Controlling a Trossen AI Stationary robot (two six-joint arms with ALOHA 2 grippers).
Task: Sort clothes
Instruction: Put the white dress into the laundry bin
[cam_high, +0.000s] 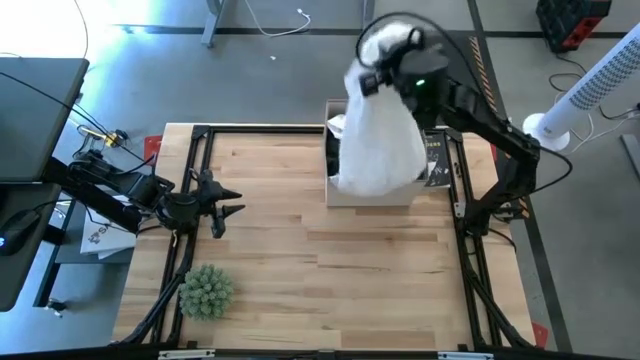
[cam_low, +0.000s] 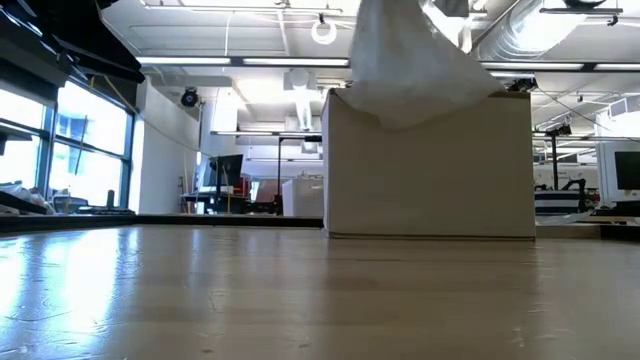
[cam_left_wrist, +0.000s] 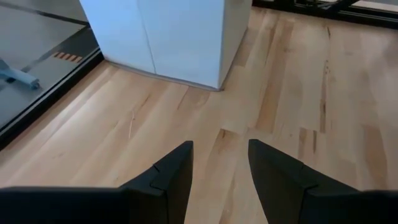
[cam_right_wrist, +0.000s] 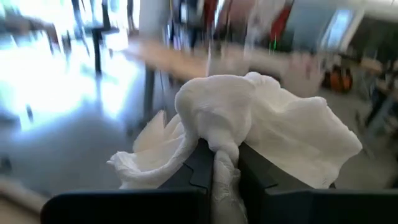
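A: Right gripper (cam_right_wrist: 214, 163)?
B: Raised above the box (cam_high: 372, 188) at the worktop's (cam_high: 330, 270) far edge, fingers (cam_right_wrist: 198, 163) pinched on the white garment (cam_high: 378, 140), which bunches between them and hangs over the box.
A: Left gripper (cam_left_wrist: 219, 163)?
B: Well above bare worktop, fingers narrowly apart, holding nothing.

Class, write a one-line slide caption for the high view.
Right tool lifts a white garment above the box; left tool waits open beside a spiky green ball.

Pale wood-plank counter (cam_high: 330, 260) mostly bare thru centre & front. Obstacles: white cardboard box (cam_high: 372, 190) at far edge, large white fabric garment (cam_high: 380, 140) draped over its opening; spiky green plant-like ball (cam_high: 206, 291) near front-left corner. Black frame rails (cam_high: 190, 200) line both sides.
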